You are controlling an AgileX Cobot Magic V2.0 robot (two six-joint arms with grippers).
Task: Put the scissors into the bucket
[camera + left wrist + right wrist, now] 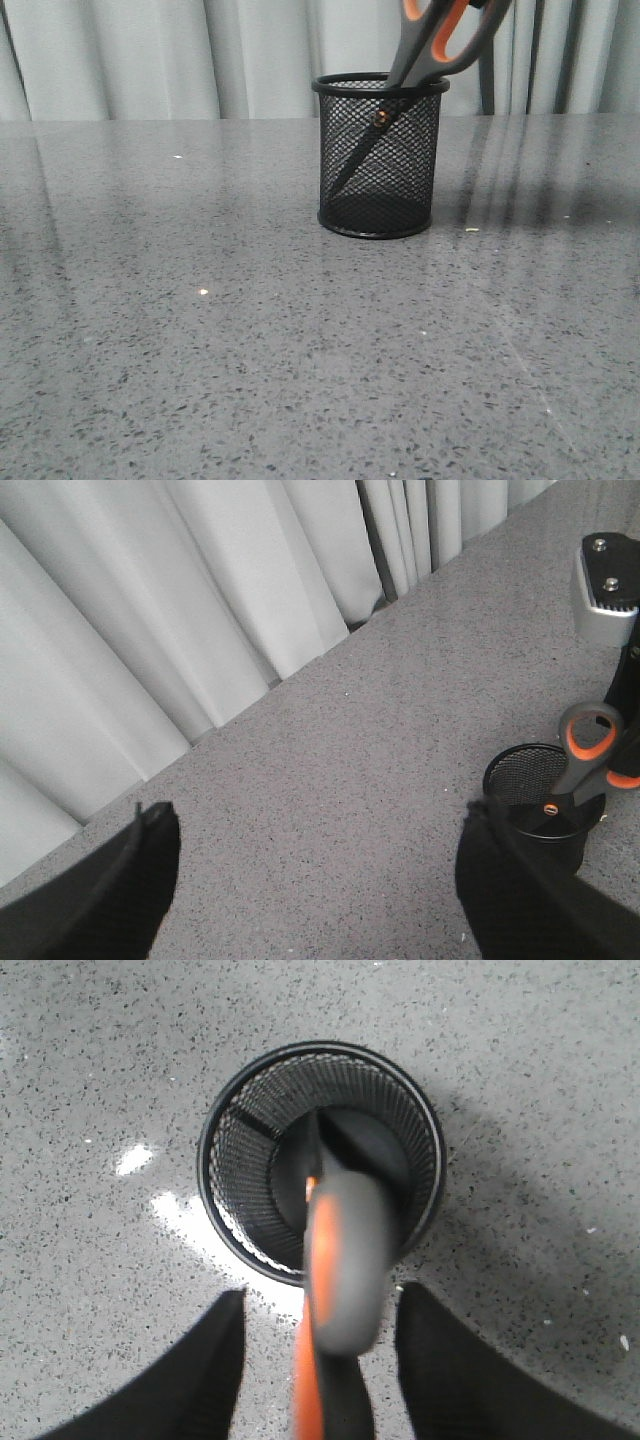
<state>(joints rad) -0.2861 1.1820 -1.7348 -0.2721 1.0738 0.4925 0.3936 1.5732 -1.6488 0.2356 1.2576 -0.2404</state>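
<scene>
Right tool (320,1370) spread wide, fingers either side of scissors (400,90) without touching — likely just let go. Scissors stand blades-down in bucket (378,200), handles leaning on rim, too long to sink. Left tool (320,880) wide, empty, well apart over bench (200,350).

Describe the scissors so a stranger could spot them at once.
On the grey speckled table, before the pale curtain, stands a black mesh bucket. The scissors lean inside it, blades down, handles sticking out above the rim. Their grey loops lined in orange are the only bright colour here.
</scene>
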